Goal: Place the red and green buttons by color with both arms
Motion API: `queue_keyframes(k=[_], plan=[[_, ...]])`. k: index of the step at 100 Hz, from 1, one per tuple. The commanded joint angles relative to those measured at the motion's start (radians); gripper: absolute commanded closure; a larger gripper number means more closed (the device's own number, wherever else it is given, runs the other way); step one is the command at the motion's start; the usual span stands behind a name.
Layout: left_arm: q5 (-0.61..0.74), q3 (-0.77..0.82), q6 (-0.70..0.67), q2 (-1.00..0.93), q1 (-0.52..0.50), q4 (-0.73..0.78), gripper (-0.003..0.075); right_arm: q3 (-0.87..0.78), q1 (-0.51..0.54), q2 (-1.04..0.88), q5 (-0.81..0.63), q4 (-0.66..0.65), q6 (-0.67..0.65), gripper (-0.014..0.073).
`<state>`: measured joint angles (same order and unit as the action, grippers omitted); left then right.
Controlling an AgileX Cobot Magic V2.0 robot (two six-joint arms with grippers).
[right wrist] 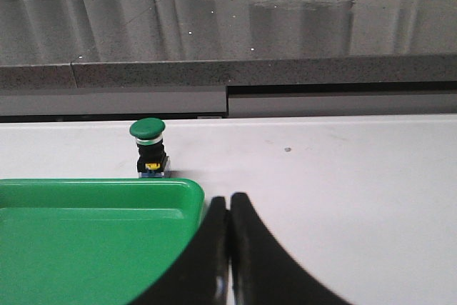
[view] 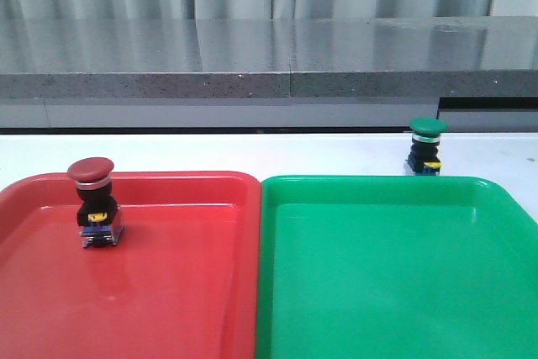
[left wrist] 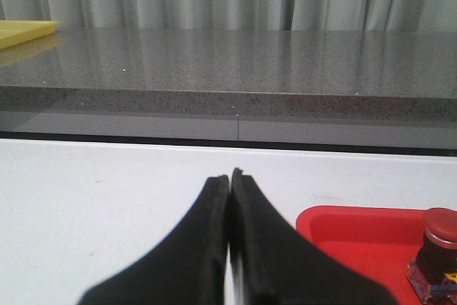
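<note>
The red button (view: 93,202) stands upright inside the red tray (view: 168,292), near its far left corner. The green button (view: 426,148) stands on the white counter (view: 252,153), just behind the green tray (view: 395,275), whose rim hides its base. The two trays sit side by side, edges touching, and both are cut off at the bottom. The left gripper (left wrist: 230,176) is pressed closed and holds nothing. The right gripper (right wrist: 228,201) is closed and empty too. The front view shows neither arm.
</note>
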<state>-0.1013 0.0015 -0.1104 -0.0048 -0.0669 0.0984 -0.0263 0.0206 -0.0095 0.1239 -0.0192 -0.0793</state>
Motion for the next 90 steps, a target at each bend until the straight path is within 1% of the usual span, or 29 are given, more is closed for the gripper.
queue_keyframes(k=[1, 25, 41, 47, 58, 69, 79, 90], plan=[[0.079, 0.041, -0.006, -0.031, -0.002, -0.001, 0.0739, 0.013, 0.001, -0.018, -0.085, 0.0, 0.002, 0.066], [0.079, 0.041, -0.006, -0.031, -0.002, -0.001, 0.0739, 0.013, 0.002, -0.018, -0.098, 0.0, 0.002, 0.066], [0.079, 0.041, -0.006, -0.031, -0.002, -0.001, 0.0739, 0.016, 0.002, -0.018, -0.159, 0.019, -0.001, 0.066], [0.079, 0.041, -0.006, -0.031, -0.002, -0.001, 0.0739, 0.031, 0.002, -0.018, -0.178, 0.041, -0.001, 0.066], [0.079, 0.041, -0.006, -0.031, -0.002, -0.001, 0.0739, 0.098, 0.002, -0.014, -0.163, 0.05, -0.001, 0.066], [0.079, 0.041, -0.006, -0.031, -0.002, -0.001, 0.0739, 0.195, 0.002, 0.01, -0.071, 0.048, 0.0, 0.066], [0.079, 0.041, -0.006, -0.031, -0.002, -0.001, 0.0739, 0.321, 0.002, 0.08, 0.082, 0.047, 0.0, 0.066], [0.079, 0.041, -0.006, -0.031, -0.002, -0.001, 0.0739, 0.473, 0.002, 0.2, 0.245, 0.047, 0.0, 0.066]])
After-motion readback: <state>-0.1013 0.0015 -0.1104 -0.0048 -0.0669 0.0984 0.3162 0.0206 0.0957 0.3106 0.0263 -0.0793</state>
